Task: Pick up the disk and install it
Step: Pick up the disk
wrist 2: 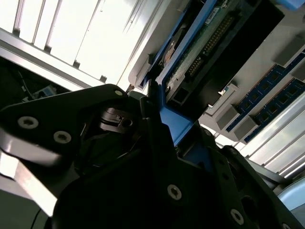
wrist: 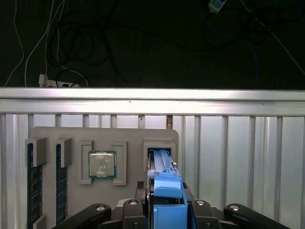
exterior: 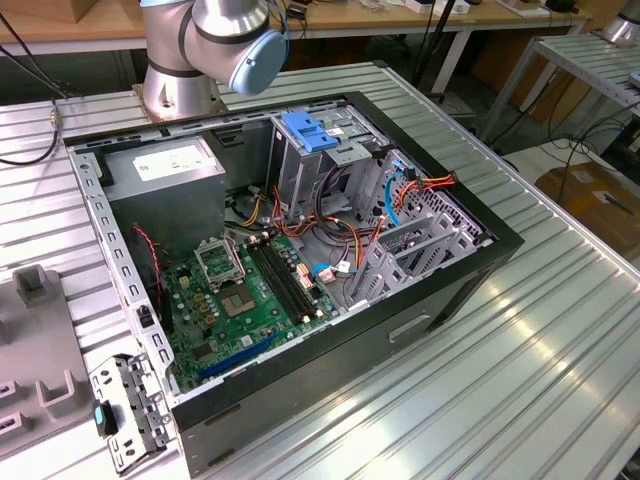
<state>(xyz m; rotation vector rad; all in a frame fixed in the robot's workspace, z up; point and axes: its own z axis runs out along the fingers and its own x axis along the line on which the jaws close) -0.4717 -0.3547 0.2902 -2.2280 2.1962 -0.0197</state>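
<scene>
The disk [wrist: 162, 162] stands on edge, blue side rail showing, at the slot of a grey holder tray [wrist: 105, 136]. My gripper [wrist: 167, 200] has a dark finger on each side of the blue rail and looks shut on it. In the second wrist view the disk [wrist 2: 200, 52] shows its green circuit board and connector, with the gripper [wrist 2: 162, 124] clamped at its blue edge. In the exterior view the open computer case [exterior: 420, 330] lies on the table, and its metal drive cage [exterior: 315, 135] carries a blue latch on top.
The holder tray also carries a processor chip [wrist: 101, 163] and memory sticks [wrist: 60, 176]. Inside the case are a grey power-supply box [exterior: 170, 175], the motherboard [exterior: 250, 290] and loose cables. The arm's base [exterior: 190, 50] stands behind the case. A metal bracket [exterior: 125, 410] lies at the case's near corner.
</scene>
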